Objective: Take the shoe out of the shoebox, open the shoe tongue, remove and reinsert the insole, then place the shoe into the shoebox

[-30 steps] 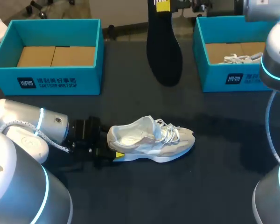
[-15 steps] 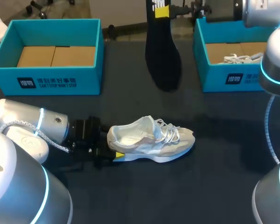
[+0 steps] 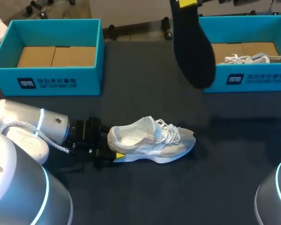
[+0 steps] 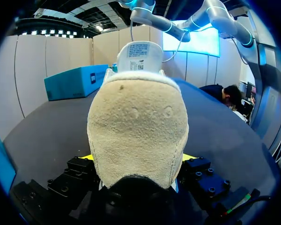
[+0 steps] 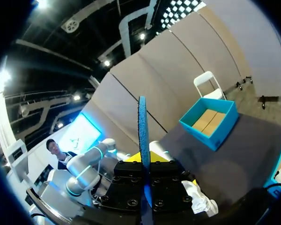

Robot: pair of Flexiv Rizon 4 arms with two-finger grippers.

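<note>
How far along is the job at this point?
Done: the shoe is out on the table, its heel clamped in the left hand, and the insole is out. In hand: the right hand holds the insole in the air above the table. Left: reinserting the insole and returning the shoe to the empty shoebox.

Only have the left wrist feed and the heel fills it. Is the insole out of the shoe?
Observer: Yes. In the head view the insole hangs in the air in front of the right box, well apart from the shoe on the table.
Operator: Held properly?
Observer: The right wrist view shows it edge-on between the right jaws, touching both sides.
Operator: Anything in that box?
Observer: A second shoe.
</note>
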